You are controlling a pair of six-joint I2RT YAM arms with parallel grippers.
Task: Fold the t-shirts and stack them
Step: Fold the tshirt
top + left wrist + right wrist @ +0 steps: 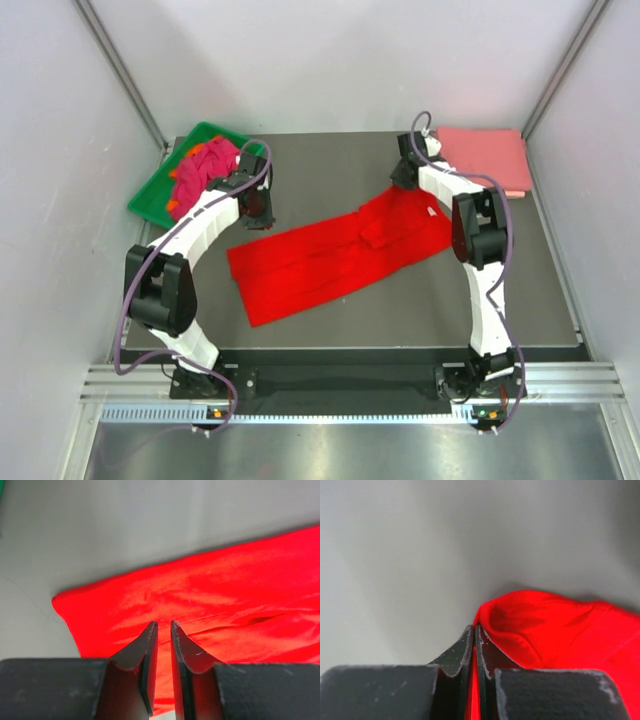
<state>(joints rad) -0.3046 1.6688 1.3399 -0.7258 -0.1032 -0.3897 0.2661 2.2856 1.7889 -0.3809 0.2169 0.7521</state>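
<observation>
Red t-shirt (330, 262) lies flat on the dark counter (400, 315), mid-surface, as 1 long band running diagonally from near left to far right. The 2 arm bases are bolted at the counter's near edge, 1 at each side. The shirt's near-left end is a loose squared edge, apart from both pincers. A doubled-over piece of cloth sits just right of the band's centre. A small white neck label (432, 211) shows near the far-right end.

Left pincer (164, 624): at the far-left edge of the red t-shirt, pointing over the cloth. Its 2 fingers stand slightly apart with a narrow gap, and nothing is seen held between them. The tips do not touch the cloth.

Right pincer (474, 628): at the far-right corner of the shirt. Its fingers are pressed together with a thin strip of red cloth caught between them. The cloth just beyond bulges up in a rounded fold.

Far left: green tray (150, 200) holding a crumpled heap of magenta t-shirts (205, 165), with orange cloth (176, 207) showing at its near side.

Far right: salmon pink t-shirt (485, 158), folded into a flat rectangle at the counter's corner, just beyond the right pincer.
</observation>
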